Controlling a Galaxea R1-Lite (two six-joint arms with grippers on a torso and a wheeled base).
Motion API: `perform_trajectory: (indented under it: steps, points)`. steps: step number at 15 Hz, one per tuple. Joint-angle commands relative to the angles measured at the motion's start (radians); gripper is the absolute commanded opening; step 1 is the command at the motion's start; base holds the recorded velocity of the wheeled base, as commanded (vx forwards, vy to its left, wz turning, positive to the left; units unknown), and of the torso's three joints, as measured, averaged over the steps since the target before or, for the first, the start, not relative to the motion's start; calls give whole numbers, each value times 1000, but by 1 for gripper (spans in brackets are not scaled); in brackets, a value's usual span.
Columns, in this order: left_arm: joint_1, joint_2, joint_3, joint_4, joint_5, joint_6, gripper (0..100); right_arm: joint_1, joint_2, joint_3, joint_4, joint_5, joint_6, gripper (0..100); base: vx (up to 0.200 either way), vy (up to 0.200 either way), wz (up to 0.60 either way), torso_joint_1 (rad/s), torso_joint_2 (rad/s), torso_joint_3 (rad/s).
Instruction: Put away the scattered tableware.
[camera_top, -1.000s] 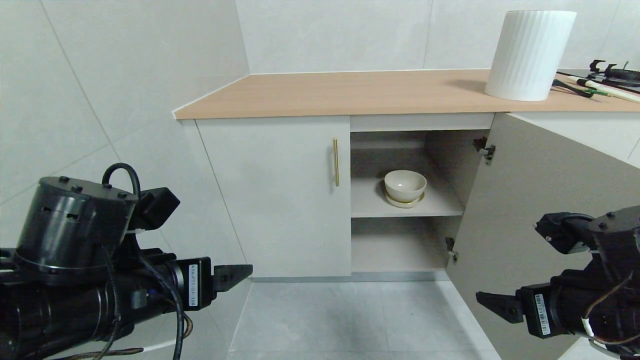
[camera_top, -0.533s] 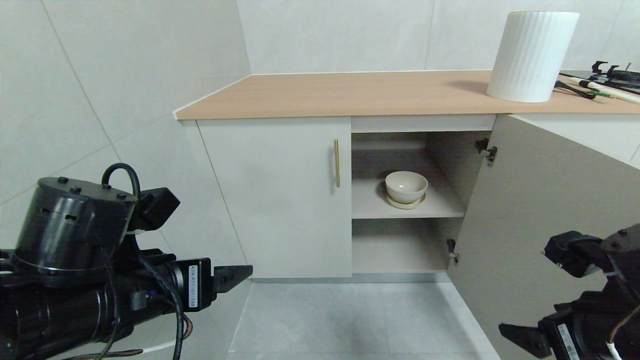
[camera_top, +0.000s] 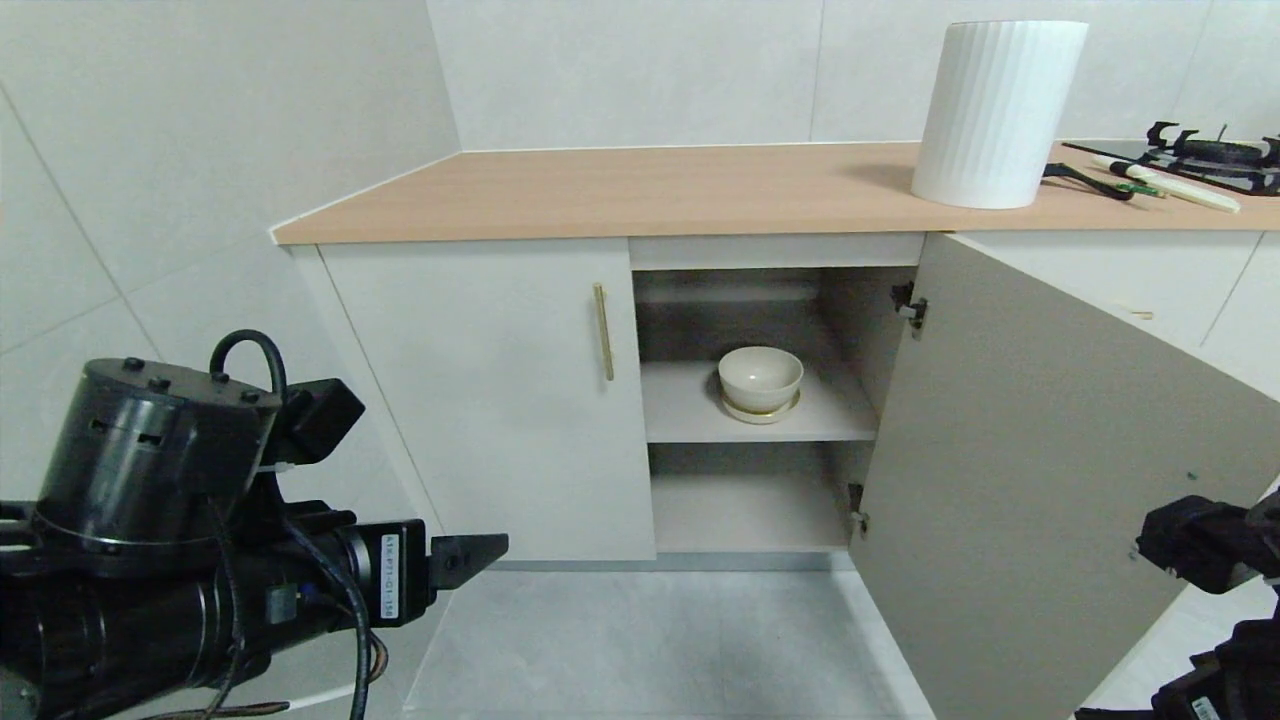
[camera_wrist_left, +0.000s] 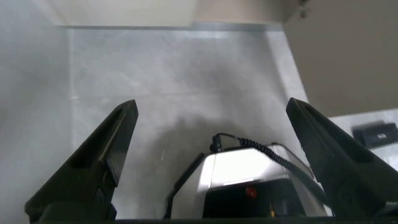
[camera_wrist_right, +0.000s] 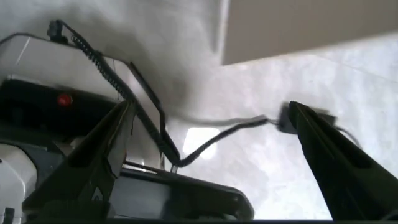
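Head view: set high, facing forward and down at the cabinet (camera_top: 480, 400) under the wooden countertop (camera_top: 650, 190), from mid-distance. The open door (camera_top: 1020, 480) swings nearest, on the right. Left wrist view: looks steeply down past the left gripper (camera_wrist_left: 211, 107) at the tiled floor (camera_wrist_left: 186, 74), fairly close. Right wrist view: same downward look past the right gripper (camera_wrist_right: 209, 106). All three views share the tiled floor before the cabinet and the open door's lower part.

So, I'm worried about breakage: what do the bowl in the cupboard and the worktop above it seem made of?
The bowl: likely glazed ceramic, cream with a smooth soft sheen. The worktop: wood-look, matte tan with faint grain lines; could be laminate rather than solid wood.
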Motion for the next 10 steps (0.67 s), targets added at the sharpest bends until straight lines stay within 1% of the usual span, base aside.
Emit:
perform_trajectory:
  steps: [1, 3, 5, 7, 8, 9, 10]
  points:
    - [0, 2, 0, 0, 1, -1, 100, -15, -27, -24, 72, -6, -20, 100, 0, -200, 0, 2, 7, -2]
    - [0, 2, 0, 0, -1, -1, 100, -54, -58, -24, 118, -35, -66, 100, 0, -200, 0, 2, 10, -2]
    - [0, 2, 2, 0, -1, -1, 100, -149, -70, -43, 131, -60, -97, 100, 0, 0, 0, 0, 0, 0]
    - [0, 2, 2, 0, -1, -1, 100, -278, -73, -70, 129, -61, -147, 100, 0, 0, 0, 0, 0, 0]
    - [0, 2, 2, 0, -1, -1, 100, -307, -72, -75, 126, -61, -158, 100, 0, 0, 0, 0, 0, 0]
    - [0, 2, 2, 0, -1, -1, 100, -403, -64, -89, 118, -63, -193, 100, 0, 0, 0, 0, 0, 0]
    - [0, 3, 2, 0, -2, -1, 100, -457, -58, -104, 111, -63, -210, 100, 0, 0, 0, 0, 0, 0]
